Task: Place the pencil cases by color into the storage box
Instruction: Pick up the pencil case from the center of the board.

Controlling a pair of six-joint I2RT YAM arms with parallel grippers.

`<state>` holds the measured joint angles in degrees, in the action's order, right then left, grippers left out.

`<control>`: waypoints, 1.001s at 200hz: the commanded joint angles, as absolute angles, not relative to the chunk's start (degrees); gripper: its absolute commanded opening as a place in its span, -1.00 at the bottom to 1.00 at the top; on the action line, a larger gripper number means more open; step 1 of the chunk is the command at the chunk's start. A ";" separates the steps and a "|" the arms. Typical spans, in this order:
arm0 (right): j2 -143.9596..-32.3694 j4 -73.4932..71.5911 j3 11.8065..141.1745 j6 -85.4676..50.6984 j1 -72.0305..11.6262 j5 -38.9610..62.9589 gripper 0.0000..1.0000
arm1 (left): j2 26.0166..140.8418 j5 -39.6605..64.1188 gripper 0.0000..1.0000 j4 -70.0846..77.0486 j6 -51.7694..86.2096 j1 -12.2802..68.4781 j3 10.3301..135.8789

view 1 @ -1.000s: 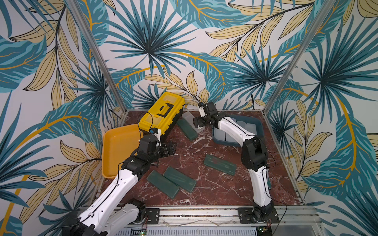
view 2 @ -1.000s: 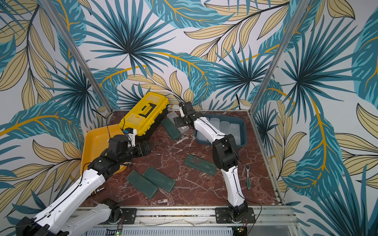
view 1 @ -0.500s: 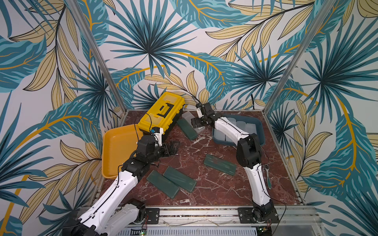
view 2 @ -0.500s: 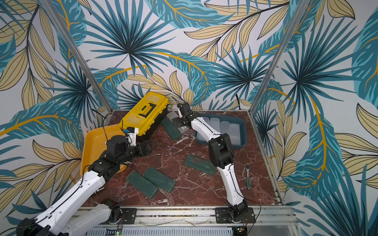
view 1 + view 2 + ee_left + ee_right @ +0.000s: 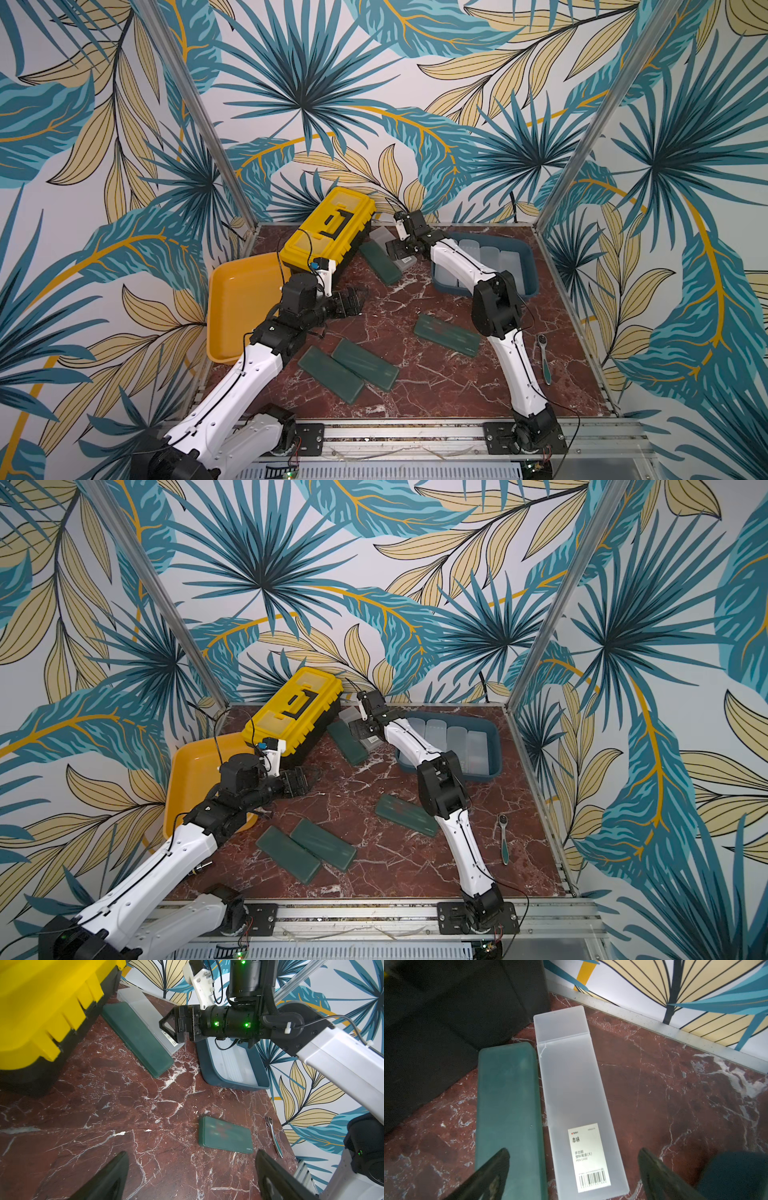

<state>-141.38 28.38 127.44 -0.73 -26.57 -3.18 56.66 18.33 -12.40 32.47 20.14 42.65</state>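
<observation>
A frosted white pencil case (image 5: 571,1095) lies on the marble next to a dark green one (image 5: 508,1105), by the toolbox. My right gripper (image 5: 574,1167) hangs open over its labelled end; one finger (image 5: 492,1169) is above the green case. In both top views this gripper (image 5: 399,249) (image 5: 361,729) sits left of the blue storage box (image 5: 531,270), which holds several white cases (image 5: 490,257). Three more green cases (image 5: 446,334) (image 5: 365,363) (image 5: 330,374) lie on the table. My left gripper (image 5: 353,301) (image 5: 191,1172) is open and empty above bare marble.
A yellow-and-black toolbox (image 5: 328,228) stands at the back left, close to the two cases. A yellow tray (image 5: 237,307) leans at the left edge. A ratchet tool (image 5: 544,361) lies near the right wall. Walls close in three sides.
My right gripper has crept a little left along the white case. The left gripper has edged slightly right. No case has moved.
</observation>
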 commanded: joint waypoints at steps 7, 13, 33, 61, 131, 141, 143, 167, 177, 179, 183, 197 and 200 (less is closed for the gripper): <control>-144.07 28.56 129.77 0.14 -26.37 -2.85 0.93 | 57.37 19.03 0.91 -10.28 31.46 19.73 42.10; -144.29 28.44 129.84 0.16 -26.23 -2.62 0.93 | 57.47 19.12 0.91 -10.22 31.46 19.76 42.10; -145.63 29.27 131.30 0.26 -25.85 -2.46 0.93 | 57.74 19.27 0.91 -9.90 31.56 19.73 42.19; -146.94 30.05 132.15 0.61 -25.36 -2.68 0.92 | 58.14 19.36 0.91 -9.76 31.64 19.69 42.41; -148.91 32.16 135.30 0.65 -24.52 0.28 0.90 | 58.62 19.89 0.90 -9.76 31.79 19.68 43.07; -149.59 33.36 136.65 0.79 -24.51 0.61 0.90 | 58.62 19.91 0.90 -9.76 31.89 19.61 43.11; -149.70 33.54 136.91 0.83 -24.50 0.61 0.90 | 58.62 19.92 0.90 -9.80 31.90 19.62 43.14; -150.85 35.37 139.07 1.07 -24.52 0.78 0.90 | 58.62 19.95 0.90 -9.76 32.17 19.66 43.29; -151.01 35.81 139.33 1.14 -24.50 0.79 0.90 | 58.58 20.04 0.90 -9.76 32.24 19.68 43.33; -151.06 35.85 139.38 1.19 -24.45 0.79 0.90 | 58.59 20.10 0.90 -9.76 32.25 19.69 43.33; -151.08 35.94 139.47 1.15 -24.44 0.79 0.90 | 58.61 20.09 0.90 -9.76 32.26 19.66 43.40; -151.17 36.42 139.73 1.14 -24.42 0.73 0.90 | 58.63 20.28 0.90 -9.76 32.34 19.62 43.59; -151.24 36.53 139.79 1.16 -24.45 0.78 0.90 | 58.67 20.27 0.90 -9.76 32.42 19.65 43.59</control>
<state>-149.51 33.23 138.78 0.49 -24.36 0.10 58.63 19.46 -11.29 32.51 20.12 42.68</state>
